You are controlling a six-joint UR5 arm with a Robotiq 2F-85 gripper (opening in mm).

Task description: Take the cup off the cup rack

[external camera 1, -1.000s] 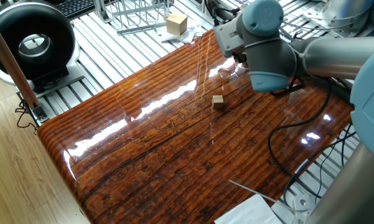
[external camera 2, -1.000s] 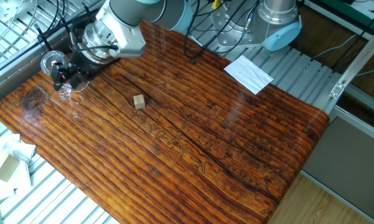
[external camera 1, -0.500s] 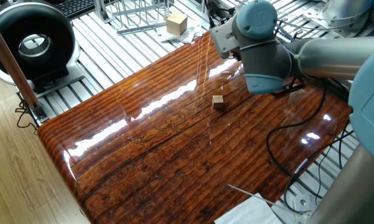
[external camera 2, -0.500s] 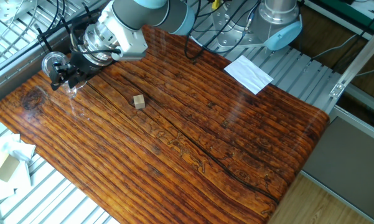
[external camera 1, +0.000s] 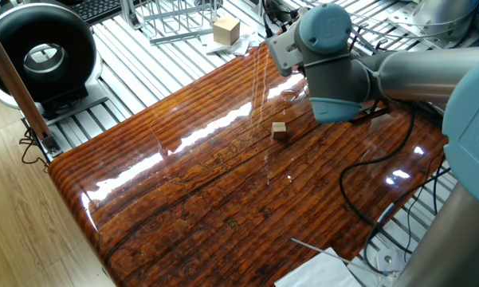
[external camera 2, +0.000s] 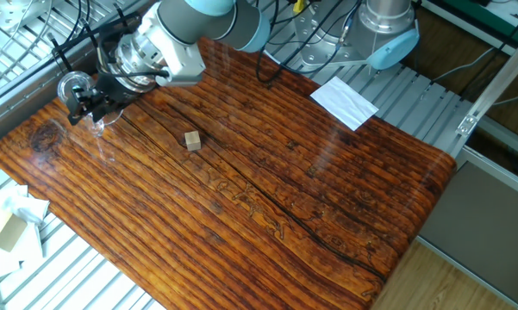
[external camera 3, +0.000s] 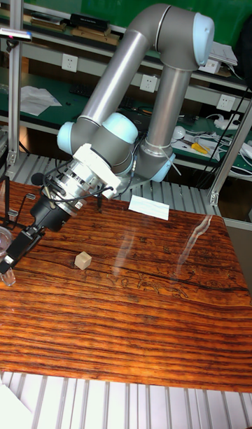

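The cup [external camera 2: 70, 86] is a clear glass at the far left corner of the wooden table [external camera 2: 267, 172]. Its round rim faces the other fixed camera. My gripper [external camera 2: 86, 96] has its dark fingers closed against the cup's side and holds it just above the table top. In the tall fixed view the gripper [external camera 3: 15, 250] and the cup [external camera 3: 5, 273] sit at the left edge of the picture. In one fixed view the arm's wrist [external camera 1: 319, 48] covers the gripper, and only a glint of the cup [external camera 1: 289, 94] shows. I cannot make out the cup rack in any view.
A small wooden cube [external camera 2: 191, 140] lies on the table to the right of the gripper. A white paper sheet [external camera 2: 343, 101] lies at the table's far edge. Off the table stand a silver wire frame [external camera 1: 175, 20], a wooden block [external camera 1: 225, 30] and a black round fan [external camera 1: 40, 52].
The gripper has barely moved with the cup. The wrist has shifted slightly towards the table's middle.
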